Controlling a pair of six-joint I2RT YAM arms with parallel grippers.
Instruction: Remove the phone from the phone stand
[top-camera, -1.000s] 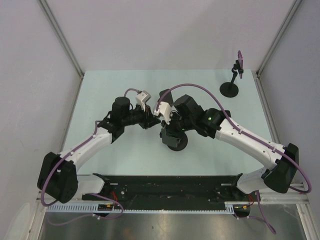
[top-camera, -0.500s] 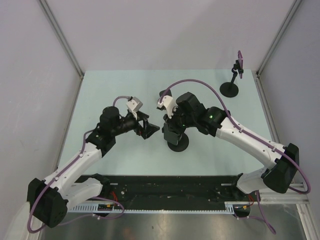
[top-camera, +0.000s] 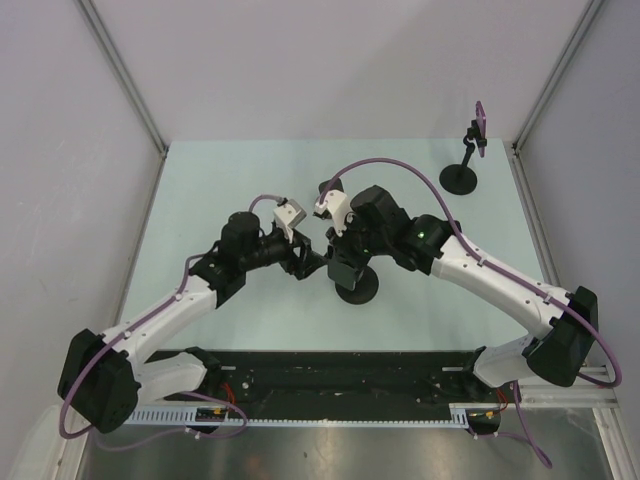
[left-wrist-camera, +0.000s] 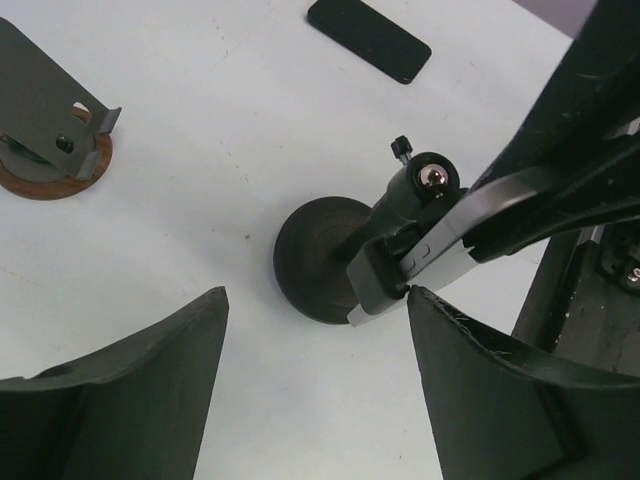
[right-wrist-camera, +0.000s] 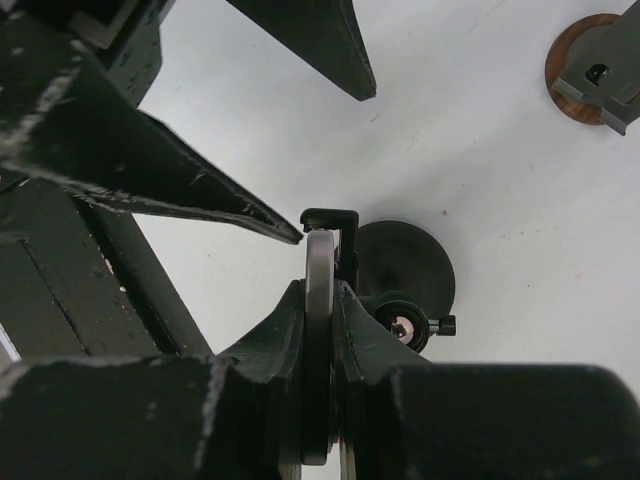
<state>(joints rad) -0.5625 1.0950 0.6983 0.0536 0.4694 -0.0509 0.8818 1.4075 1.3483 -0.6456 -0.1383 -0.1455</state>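
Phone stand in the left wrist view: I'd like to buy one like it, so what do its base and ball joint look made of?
Base: matte black with only a dull sheen, so painted metal or plastic; the look leaves it open. Ball joint: a glossy ball with a bright highlight, likely polished metal.

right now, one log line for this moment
right gripper: shut on phone | phone: edge-on, in phone stand clamp | left gripper: open, aimed at phone stand | status: phone not yet removed
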